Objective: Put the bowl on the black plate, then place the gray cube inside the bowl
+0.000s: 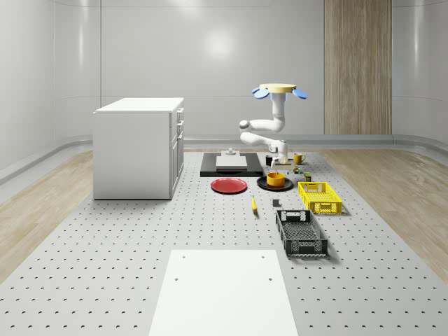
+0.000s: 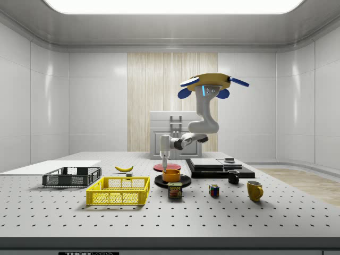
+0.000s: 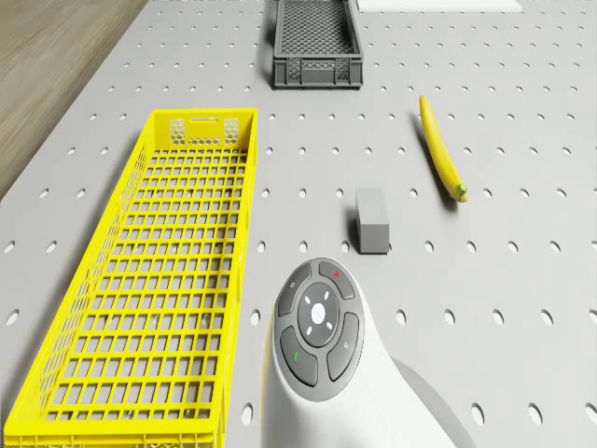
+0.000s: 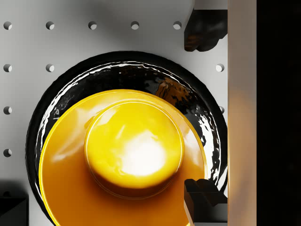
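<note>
Bowl set on the black plate; the gray cube comes next.

The orange bowl [image 4: 127,160] sits on the black plate [image 4: 141,75], off-centre toward its 7 o'clock edge in the wrist view. The drone [image 2: 207,85] hovers above the table behind the plate, with the gripper [image 2: 166,159] just above the bowl, fingers [image 4: 202,193] apart and empty. The gray cube [image 3: 372,220] lies on the table [image 1: 140,238] between the yellow crate [image 3: 159,280] and the banana [image 3: 441,149]. The next move calls for rising clear and reaching to the cube.
</note>
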